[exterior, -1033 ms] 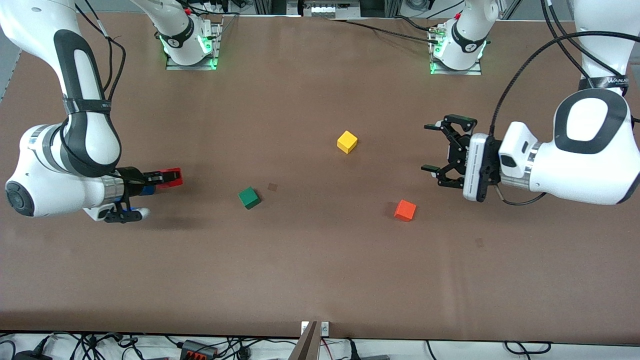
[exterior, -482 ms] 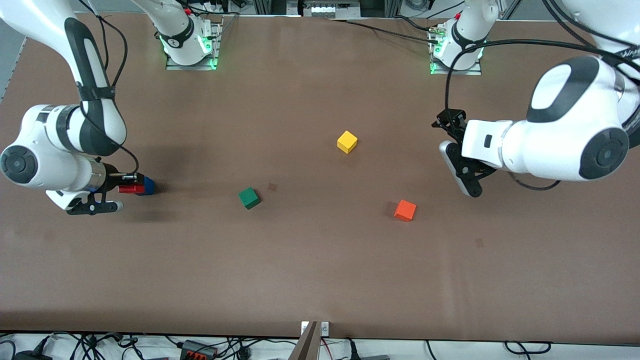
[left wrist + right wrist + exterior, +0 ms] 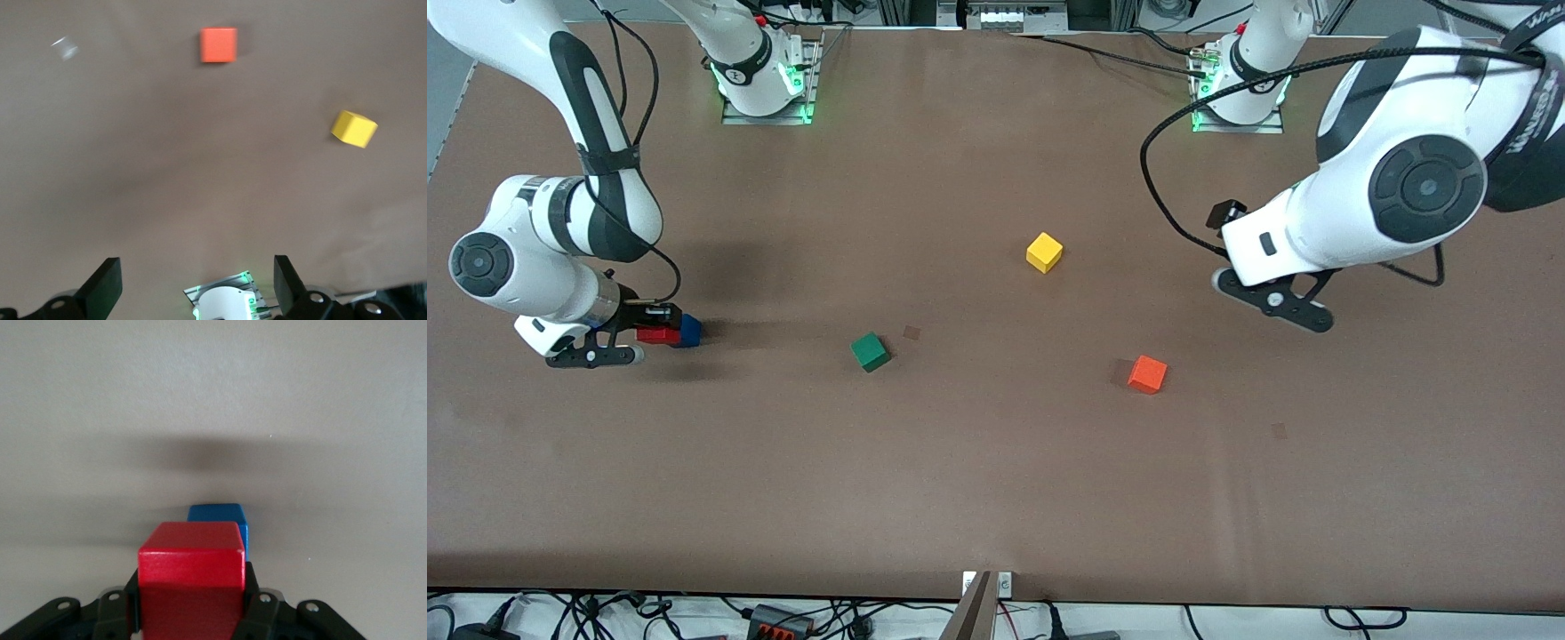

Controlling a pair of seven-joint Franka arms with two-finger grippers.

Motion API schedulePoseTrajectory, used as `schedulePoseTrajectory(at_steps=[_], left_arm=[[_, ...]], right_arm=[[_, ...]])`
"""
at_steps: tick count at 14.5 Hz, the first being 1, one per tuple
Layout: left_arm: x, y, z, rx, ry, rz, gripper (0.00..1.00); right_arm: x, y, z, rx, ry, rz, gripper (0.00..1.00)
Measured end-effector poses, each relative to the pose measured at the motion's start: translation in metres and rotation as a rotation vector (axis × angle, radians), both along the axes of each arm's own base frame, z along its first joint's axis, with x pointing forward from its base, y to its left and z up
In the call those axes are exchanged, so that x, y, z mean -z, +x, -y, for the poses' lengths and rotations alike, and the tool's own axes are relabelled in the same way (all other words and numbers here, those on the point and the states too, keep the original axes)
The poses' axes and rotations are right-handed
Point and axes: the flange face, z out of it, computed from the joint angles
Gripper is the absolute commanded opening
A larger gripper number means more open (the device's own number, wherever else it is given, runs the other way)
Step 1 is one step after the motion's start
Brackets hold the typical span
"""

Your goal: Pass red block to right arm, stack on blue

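My right gripper (image 3: 656, 331) is shut on the red block (image 3: 655, 336), low over the table at the right arm's end. The blue cube (image 3: 689, 331) sits on the table right beside the red block, touching or nearly touching it as seen from the front. In the right wrist view the red block (image 3: 191, 577) fills the space between the fingers and hides part of the blue cube (image 3: 220, 519) beyond it. My left gripper (image 3: 197, 287) is open and empty, raised over the table at the left arm's end, with its hand (image 3: 1263, 244) turned downward.
A green cube (image 3: 870, 351) lies mid-table, a yellow cube (image 3: 1044, 252) farther from the front camera, and an orange cube (image 3: 1147, 374) toward the left arm's end. The left wrist view shows the orange cube (image 3: 219, 45) and yellow cube (image 3: 354, 128).
My right gripper carried the red block back toward the right arm's end and down beside the blue cube. My left arm swung back toward its base, turning its hand downward.
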Motion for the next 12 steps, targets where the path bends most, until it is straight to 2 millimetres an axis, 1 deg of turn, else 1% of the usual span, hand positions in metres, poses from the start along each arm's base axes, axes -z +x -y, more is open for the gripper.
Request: schedulePoseTrajectory(at_steps=[2, 4, 6, 8, 9, 10, 12], left_arm=[[-0.014, 0.001, -0.014, -0.078, 0.059, 0.048, 1.0], [-0.035, 0.002, -0.026, -0.137, 0.075, 0.145, 1.0], [-0.049, 0.002, -0.05, -0.196, 0.067, 0.268, 1.0], [-0.051, -0.006, -0.083, -0.269, 0.017, 0.329, 1.0], [-0.049, -0.014, -0.095, -0.295, -0.003, 0.347, 1.0], [-0.047, -0.024, -0.102, -0.309, -0.011, 0.36, 1.0], [-0.047, -0.044, -0.111, -0.321, -0.005, 0.368, 1.0]], right_arm=[[0.009, -0.007, 0.002, 0.004, 0.001, -0.011, 0.0], [0.012, -0.01, 0.007, 0.013, 0.001, -0.013, 0.0], [0.012, -0.01, 0.012, 0.021, 0.001, -0.013, 0.0], [0.012, -0.01, 0.013, 0.022, 0.001, -0.013, 0.0], [0.012, -0.011, 0.013, 0.022, 0.001, -0.014, 0.0], [0.013, -0.011, 0.013, 0.022, 0.001, -0.014, 0.0], [0.014, -0.011, 0.013, 0.022, 0.001, -0.013, 0.0]])
